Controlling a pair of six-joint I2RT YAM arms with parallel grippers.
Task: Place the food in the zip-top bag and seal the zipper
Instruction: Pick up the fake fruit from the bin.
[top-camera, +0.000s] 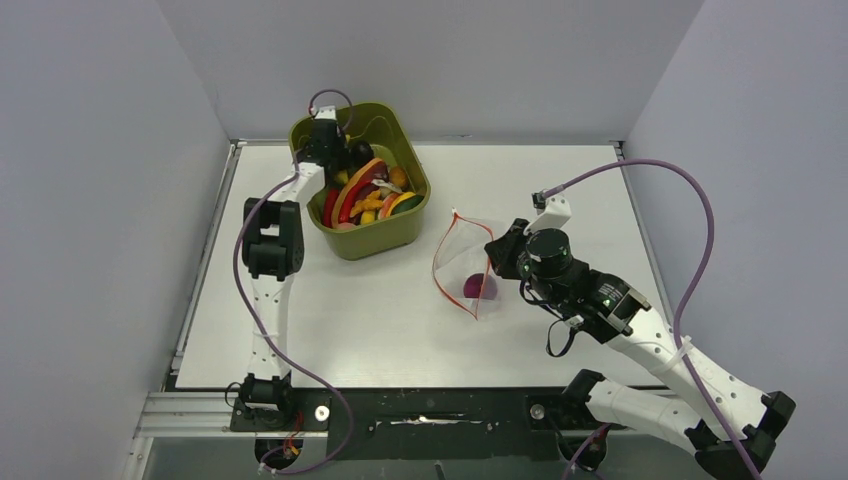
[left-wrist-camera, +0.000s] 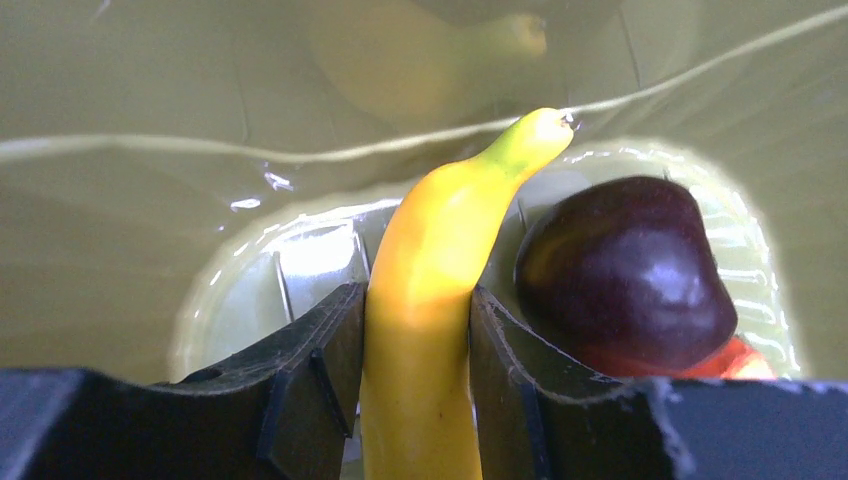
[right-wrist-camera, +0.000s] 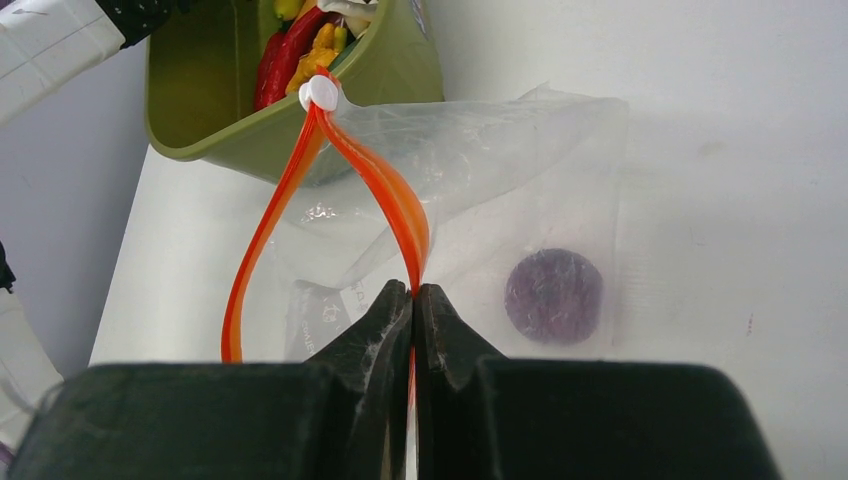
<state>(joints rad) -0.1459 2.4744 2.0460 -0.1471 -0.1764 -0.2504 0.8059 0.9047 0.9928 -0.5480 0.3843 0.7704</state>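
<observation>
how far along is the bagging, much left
Done: one purple piece lies inside the zip-top bag. In hand: the left gripper grips the banana inside the bin, while the right gripper pinches the zipper, holding the mouth open. Left: the rest of the food sits in the bin, and the zipper is unsealed.

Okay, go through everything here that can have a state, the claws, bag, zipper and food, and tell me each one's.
left claw: closed on the banana, down in the bin
right claw: shut on the zipper
zip-top bag: mouth open, one purple piece inside
zipper: unsealed, strips spread apart
banana: gripped, not yet bagged
bin: holding food
</observation>
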